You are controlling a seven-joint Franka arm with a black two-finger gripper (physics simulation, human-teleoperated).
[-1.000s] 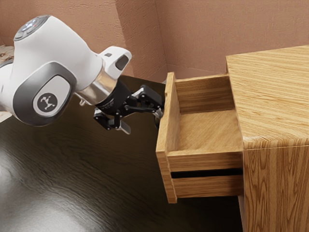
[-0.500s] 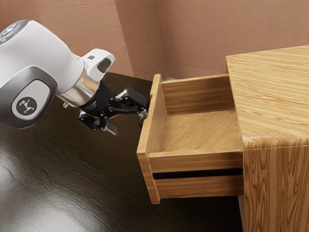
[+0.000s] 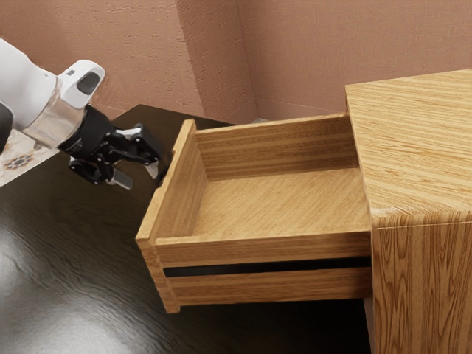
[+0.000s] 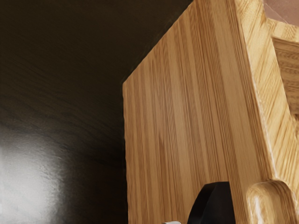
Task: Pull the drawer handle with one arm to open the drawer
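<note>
Now drawer much further out; claw drawn back, spread wide, finger beside handle.

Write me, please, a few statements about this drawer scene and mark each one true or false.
1. The drawer stands well out of the wooden cabinet. True.
2. A stack of papers lies inside the drawer. False: its inside shows bare wood.
3. The gripper is at the outer side of the drawer's front panel, toward the exterior view's left. True.
4. The cabinet is painted white. False: it is light brown wood with a visible grain.
5. The surface below the drawer is dark and glossy. True.
</note>
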